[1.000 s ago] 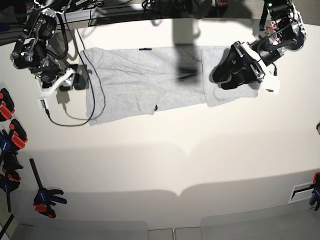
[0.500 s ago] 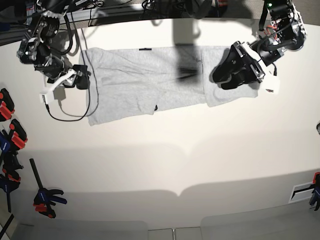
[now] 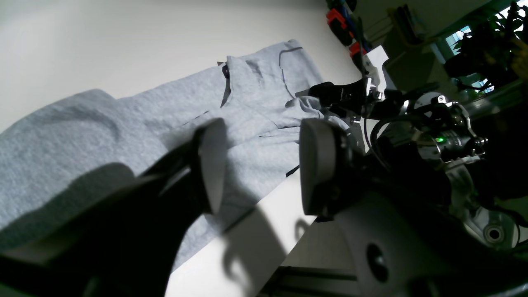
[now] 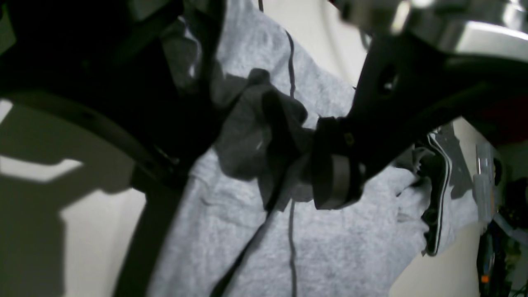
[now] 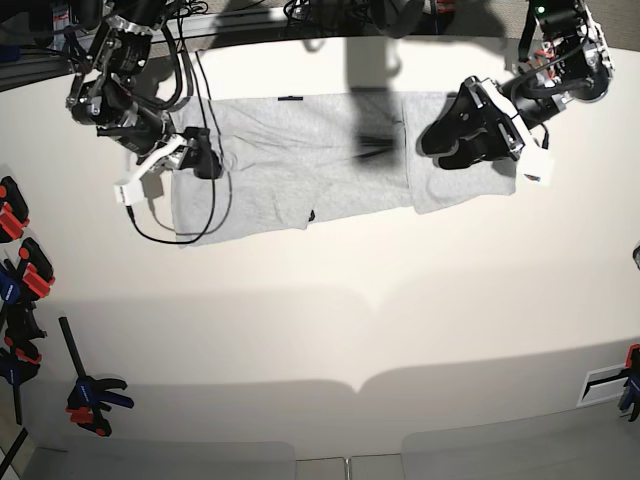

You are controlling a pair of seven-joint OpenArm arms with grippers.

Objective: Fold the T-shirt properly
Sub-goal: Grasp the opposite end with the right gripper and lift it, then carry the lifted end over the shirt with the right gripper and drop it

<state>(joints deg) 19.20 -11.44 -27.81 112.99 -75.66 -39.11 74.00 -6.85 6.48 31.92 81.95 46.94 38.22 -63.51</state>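
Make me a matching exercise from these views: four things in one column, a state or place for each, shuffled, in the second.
1. T-shirt
2. left gripper
3. right gripper
4. clamps

a. jaws open around a bunch of grey cloth
b. at the table's edge, beside the right arm
c. jaws apart, nothing between them
d. folded into a long strip on the table

Pairs: 1-d, 2-c, 3-a, 4-b

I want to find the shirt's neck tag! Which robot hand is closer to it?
Right. The right gripper is open around the T-shirt at its edge, close to the collar tag. The left gripper hovers open over the far end.
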